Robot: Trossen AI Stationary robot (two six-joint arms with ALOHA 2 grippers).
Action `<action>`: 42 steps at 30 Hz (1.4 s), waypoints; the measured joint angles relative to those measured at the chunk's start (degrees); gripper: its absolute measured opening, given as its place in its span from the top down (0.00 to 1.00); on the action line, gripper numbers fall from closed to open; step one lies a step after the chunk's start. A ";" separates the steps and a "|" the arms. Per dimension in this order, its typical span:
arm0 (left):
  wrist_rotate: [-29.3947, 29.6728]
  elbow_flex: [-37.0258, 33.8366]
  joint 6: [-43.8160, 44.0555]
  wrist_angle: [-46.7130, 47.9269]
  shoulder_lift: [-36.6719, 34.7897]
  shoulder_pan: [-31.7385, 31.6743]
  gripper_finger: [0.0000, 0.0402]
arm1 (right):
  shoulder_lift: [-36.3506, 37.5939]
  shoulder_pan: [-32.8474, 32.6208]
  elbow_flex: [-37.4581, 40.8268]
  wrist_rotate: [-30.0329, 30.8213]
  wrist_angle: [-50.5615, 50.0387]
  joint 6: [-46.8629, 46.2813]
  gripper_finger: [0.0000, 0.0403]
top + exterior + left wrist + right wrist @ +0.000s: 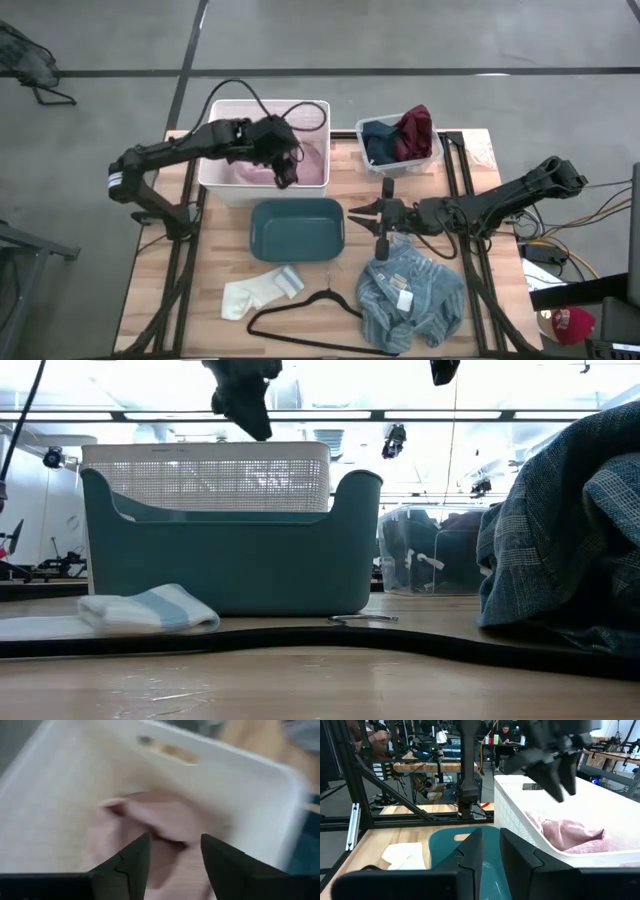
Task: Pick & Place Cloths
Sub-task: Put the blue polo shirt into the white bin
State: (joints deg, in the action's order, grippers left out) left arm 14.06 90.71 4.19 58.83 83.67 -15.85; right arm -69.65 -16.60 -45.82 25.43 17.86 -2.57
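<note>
The left end effector hangs with fingers parted and empty, while the right end effector reaches forward, fingers nearly together.

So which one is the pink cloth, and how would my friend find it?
Look for the big white bin at the back of the wooden table, under the left gripper. The pink cloth lies crumpled inside it. It is the only cloth in that bin, and the only pale pink one; the clear bin beside it holds dark cloths.
</note>
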 joint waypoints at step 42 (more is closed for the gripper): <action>-12.50 -62.93 -4.36 -79.76 -40.54 30.43 0.55 | -4.82 -7.50 -21.72 -4.60 -50.23 -25.22 0.57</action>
State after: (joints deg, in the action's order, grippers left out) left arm 1.56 27.78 -0.17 -20.92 43.13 14.59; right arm -74.47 -24.10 -67.55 20.83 -32.37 -27.79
